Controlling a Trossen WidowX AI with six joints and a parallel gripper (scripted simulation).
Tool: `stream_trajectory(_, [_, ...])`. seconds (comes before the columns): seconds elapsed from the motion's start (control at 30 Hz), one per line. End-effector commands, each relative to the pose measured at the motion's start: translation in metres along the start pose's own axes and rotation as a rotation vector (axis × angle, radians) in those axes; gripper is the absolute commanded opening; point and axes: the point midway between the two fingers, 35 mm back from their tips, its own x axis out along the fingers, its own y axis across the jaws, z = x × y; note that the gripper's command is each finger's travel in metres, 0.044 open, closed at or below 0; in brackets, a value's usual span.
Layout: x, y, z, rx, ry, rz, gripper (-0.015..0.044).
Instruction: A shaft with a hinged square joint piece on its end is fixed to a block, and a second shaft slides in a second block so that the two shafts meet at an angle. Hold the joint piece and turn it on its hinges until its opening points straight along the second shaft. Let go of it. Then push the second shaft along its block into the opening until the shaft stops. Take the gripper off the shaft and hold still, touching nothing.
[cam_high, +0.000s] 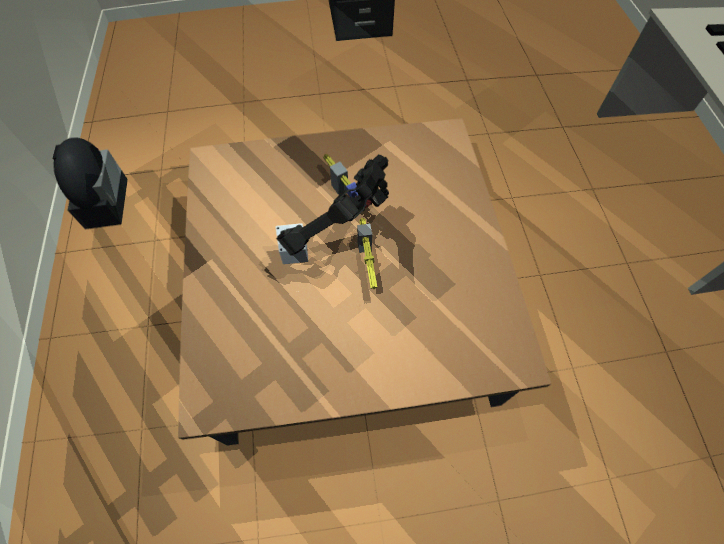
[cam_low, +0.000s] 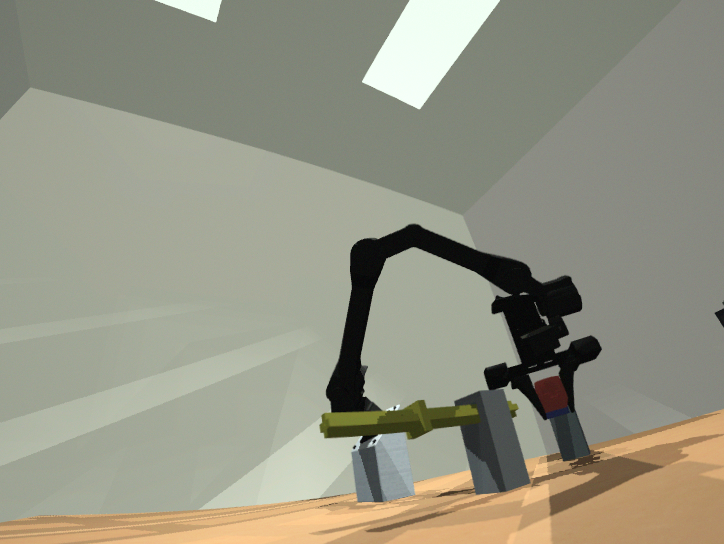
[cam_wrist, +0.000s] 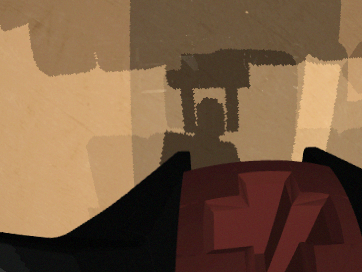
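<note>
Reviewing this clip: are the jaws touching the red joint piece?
Touching: the exterior view shows the red joint piece pinched between the jaws.

Warm light | long diagonal shadows across table and floor | bright ceiling panels | jagged shadow edges
</note>
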Motion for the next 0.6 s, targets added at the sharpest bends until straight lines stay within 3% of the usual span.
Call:
stream_trajectory(0.0, [0.002, -0.003, 0.0, 0.065, 0.031, -0.002, 0.0])
stream_trajectory(0.57, [0.008, -0.016, -0.002, 0.343, 0.152, 0.015, 0.0])
